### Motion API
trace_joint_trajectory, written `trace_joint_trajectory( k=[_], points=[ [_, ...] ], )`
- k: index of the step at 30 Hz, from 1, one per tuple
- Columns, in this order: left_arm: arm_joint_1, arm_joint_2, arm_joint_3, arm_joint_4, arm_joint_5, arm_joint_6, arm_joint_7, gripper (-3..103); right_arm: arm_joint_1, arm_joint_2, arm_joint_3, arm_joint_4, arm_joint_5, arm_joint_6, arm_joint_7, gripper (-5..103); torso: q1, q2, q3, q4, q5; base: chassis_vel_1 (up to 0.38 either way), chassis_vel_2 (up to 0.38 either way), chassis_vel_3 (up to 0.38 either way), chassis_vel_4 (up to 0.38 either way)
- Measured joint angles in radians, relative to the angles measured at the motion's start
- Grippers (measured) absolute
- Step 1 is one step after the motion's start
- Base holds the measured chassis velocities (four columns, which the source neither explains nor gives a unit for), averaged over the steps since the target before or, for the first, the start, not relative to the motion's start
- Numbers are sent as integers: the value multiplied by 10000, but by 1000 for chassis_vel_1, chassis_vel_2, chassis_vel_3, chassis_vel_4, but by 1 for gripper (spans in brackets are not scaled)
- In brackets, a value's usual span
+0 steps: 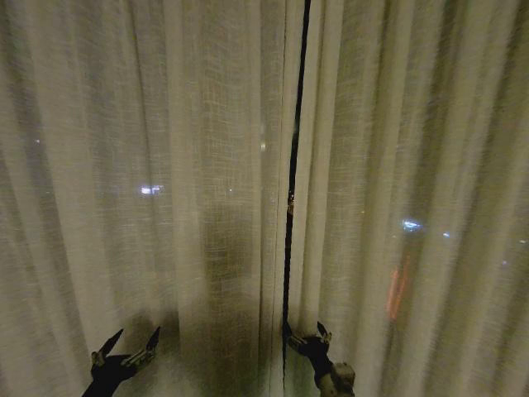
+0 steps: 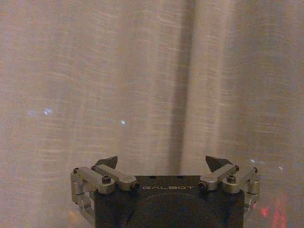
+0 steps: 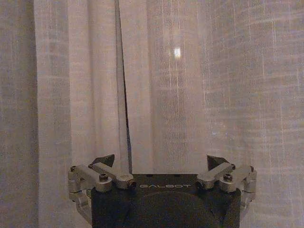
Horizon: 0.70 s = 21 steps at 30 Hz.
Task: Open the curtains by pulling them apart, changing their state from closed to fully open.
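You are right up close to the curtains, and they hang almost shut. The left panel [image 1: 149, 165] and the right panel [image 1: 413, 165] meet in the middle, with a thin dark gap [image 1: 291, 207] running down between them. Night lights glow through the thin cloth, so you can tell it is see-through.

Your left gripper [image 1: 132, 341] is low in the head view, in front of the left panel and well to the side of the gap. Its fingers are spread wide apart and hold nothing. In the left wrist view the left gripper [image 2: 162, 164] points straight at the folds of cloth, close to them, but you cannot tell if it touches.

Your right gripper [image 1: 304, 332] is low too, right by the gap, at the inner edge of the right panel. Its fingers are spread as well and pinch nothing. In the right wrist view the right gripper [image 3: 160, 161] faces the cloth, with the dark gap just above one finger.

Each gripper sits in front of its own panel, probably so each can grab one side. The curtains are not open yet; almost all the work is left.
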Motion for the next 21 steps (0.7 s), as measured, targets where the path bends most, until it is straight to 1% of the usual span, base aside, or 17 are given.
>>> trace_joint_trajectory(
  k=[2,4,5,7,9,10,12,13,15,16,19,20,21],
  points=[
    [19,3,7,-61,-57,85,-28,100,35,0,-3,0,20,-13,1,100,1,0,0,0,0,0,0,0,0],
    [127,-20,56,-349,-380,531,-264,100,158,0,-52,1,115,-68,4,100,1,0,0,-2,1,0,0,0,0],
    [127,-20,56,-349,-380,531,-264,100,158,0,-52,1,115,-68,4,100,1,0,0,-2,1,0,0,0,0],
    [286,-145,93,-533,-549,854,-433,100,271,0,-83,-2,130,-86,9,100,0,0,0,0,1,0,0,0,0],
    [355,-202,120,-571,-569,903,-479,100,292,0,-87,-2,130,-91,12,100,0,0,0,0,1,0,0,0,0],
    [470,-279,179,-606,-596,947,-504,100,301,0,-91,3,124,-98,17,102,0,1,-1,1,0,0,0,0,0],
    [577,-358,297,-634,-616,1033,-523,100,262,0,-71,76,105,-101,18,93,0,0,0,-1,1,0,0,0,0],
    [577,-358,297,-634,-616,1033,-523,100,262,0,-71,76,105,-101,18,93,0,0,0,-1,1,0,0,0,0],
    [682,-454,410,-708,-630,1133,-535,100,206,0,-4,154,92,-101,18,83,0,0,0,-2,1,0,0,0,0],
    [682,-454,410,-708,-630,1133,-535,100,206,0,-4,154,92,-101,18,83,0,0,0,-2,1,0,0,0,0],
    [938,-657,564,-668,-470,1194,-569,100,118,0,102,308,100,-101,19,66,0,0,-1,-1,2,0,0,0,0],
    [938,-657,564,-668,-470,1194,-569,100,118,0,102,308,100,-101,19,66,0,0,-1,-1,2,0,0,0,0],
    [1089,-770,657,-563,-284,1180,-583,100,81,0,142,371,111,-101,18,61,0,0,0,-1,0,0,0,0,0]
  ],
)
